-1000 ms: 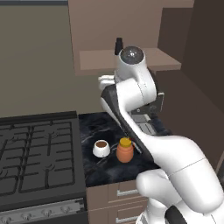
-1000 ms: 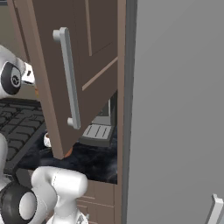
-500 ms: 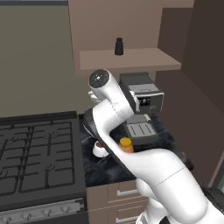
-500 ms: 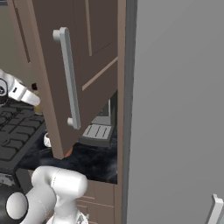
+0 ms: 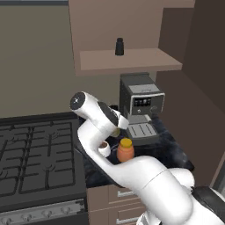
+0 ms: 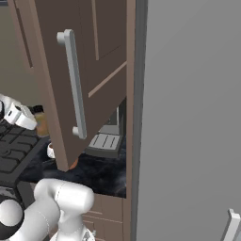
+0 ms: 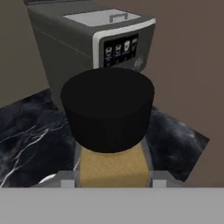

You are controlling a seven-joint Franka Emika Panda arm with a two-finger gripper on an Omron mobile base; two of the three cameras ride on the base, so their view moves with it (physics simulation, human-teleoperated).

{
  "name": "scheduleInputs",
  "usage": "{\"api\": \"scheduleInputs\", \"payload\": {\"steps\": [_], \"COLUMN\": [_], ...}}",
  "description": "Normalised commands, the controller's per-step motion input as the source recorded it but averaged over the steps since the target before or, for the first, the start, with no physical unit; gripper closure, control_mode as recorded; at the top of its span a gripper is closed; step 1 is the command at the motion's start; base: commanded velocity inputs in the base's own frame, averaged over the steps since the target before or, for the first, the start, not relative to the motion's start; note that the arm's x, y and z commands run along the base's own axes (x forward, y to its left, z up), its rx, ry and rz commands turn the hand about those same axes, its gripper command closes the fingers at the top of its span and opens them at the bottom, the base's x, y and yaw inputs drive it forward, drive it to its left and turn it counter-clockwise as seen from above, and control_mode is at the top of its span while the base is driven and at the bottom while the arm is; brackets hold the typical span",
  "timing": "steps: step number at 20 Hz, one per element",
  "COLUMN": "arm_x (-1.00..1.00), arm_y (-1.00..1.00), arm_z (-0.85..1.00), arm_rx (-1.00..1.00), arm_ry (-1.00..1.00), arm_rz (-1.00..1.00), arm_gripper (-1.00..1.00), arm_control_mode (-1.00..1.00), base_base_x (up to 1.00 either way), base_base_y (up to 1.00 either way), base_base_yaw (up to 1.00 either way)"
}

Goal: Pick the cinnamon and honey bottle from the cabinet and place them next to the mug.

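From the left base view I have the black stove (image 5: 35,158) on the left, then the white arm bending over the dark marbled desk (image 5: 171,147). Just right of the stove edge sits the mug (image 5: 104,148) with brown liquid in it, and the honey bottle (image 5: 125,150) stands just beside it on the right, upright, yellow lid on. Behind them is the grey coffee machine (image 5: 140,112). Above, the cabinet (image 5: 132,60) shows its open shelf board with one short all-black bottle (image 5: 119,46) standing on it. The hand hangs over the mug, and I cannot make out the fingers from here. In the hand view the cinnamon (image 7: 110,131) sits close under the camera, black cap up and amber body below, with the fingers (image 7: 65,178) pressed against either side of the body, so I read them as clenched on the cinnamon, held above the marbled desk in front of the coffee machine. In the right base view the open cabinet door (image 6: 80,75) with its long handle blocks most of the scene; to its left I can just see the cinnamon's amber body next to the white hand.
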Motion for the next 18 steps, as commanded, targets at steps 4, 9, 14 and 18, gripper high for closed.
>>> {"api": "scheduleInputs", "payload": {"steps": [4, 9, 14, 18], "arm_x": [0.01, 0.03, 0.03, 0.1], "arm_y": [0.07, 0.06, 0.05, 0.0], "arm_z": [-0.89, -0.93, -0.83, -0.66], "arm_rx": [-0.03, -0.04, -0.03, -0.01], "arm_ry": [0.06, 0.08, 0.07, 0.0], "arm_rz": [-0.12, -0.11, -0.11, -0.1], "arm_gripper": [1.0, 1.0, 1.0, 1.0], "arm_control_mode": [-1.0, -1.0, -1.0, -1.0], "base_base_x": [0.0, 0.0, 0.0, 0.0], "base_base_y": [0.0, 0.0, 0.0, 0.0], "base_base_yaw": [0.0, 0.0, 0.0, 0.0]}}
